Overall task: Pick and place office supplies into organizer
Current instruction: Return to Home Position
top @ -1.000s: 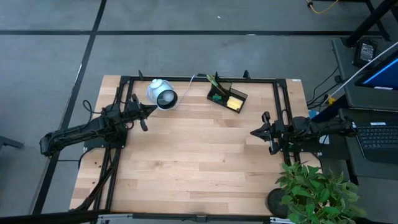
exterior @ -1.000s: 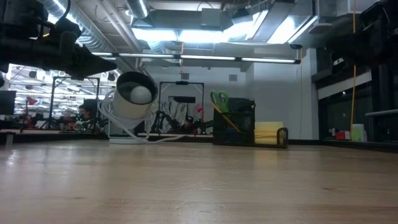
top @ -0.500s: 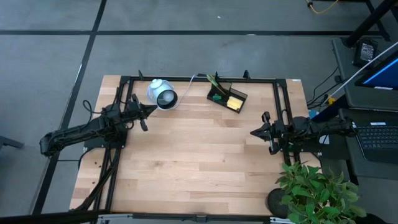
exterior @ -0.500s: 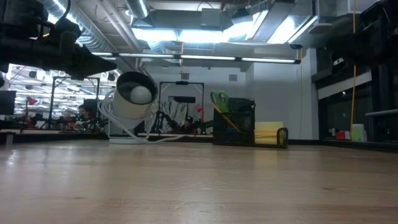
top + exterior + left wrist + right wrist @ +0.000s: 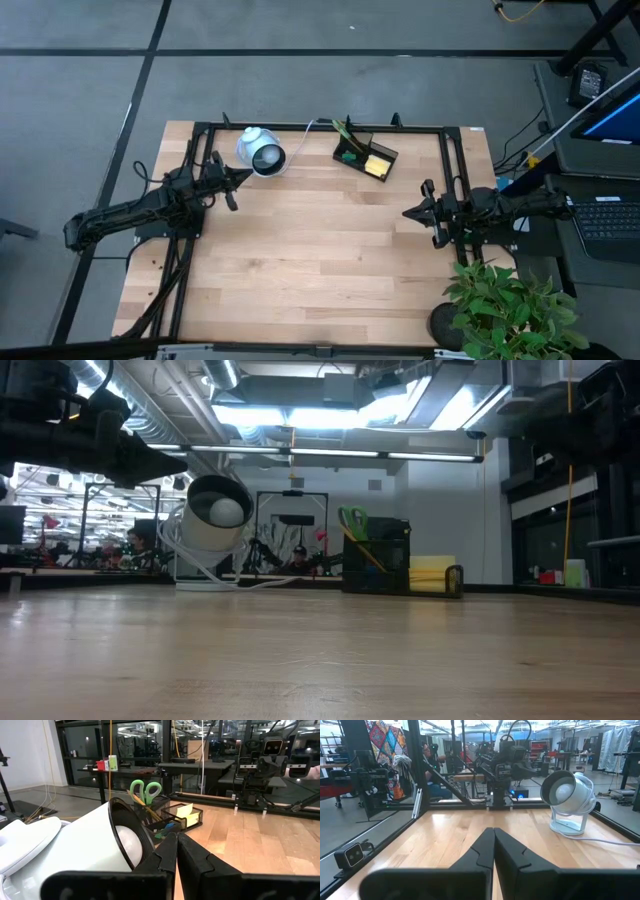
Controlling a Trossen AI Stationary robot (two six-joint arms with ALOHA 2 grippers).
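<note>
Left gripper (image 5: 244, 175) fingers together, right gripper (image 5: 407, 213) likewise; organizer (image 5: 390, 560) stocked

This is a robotics lab or workshop, shown by 2 robot arms (image 5: 130, 212) mounted at a wooden counter (image 5: 300, 260), a grey floor (image 5: 300, 60) marked with black tape (image 5: 145, 80), exposed ceiling ducts (image 5: 165, 415), strip lights (image 5: 340, 453), glass partitions (image 5: 85, 745), equipment benches (image 5: 130, 770) and a laptop (image 5: 605, 220).
</note>
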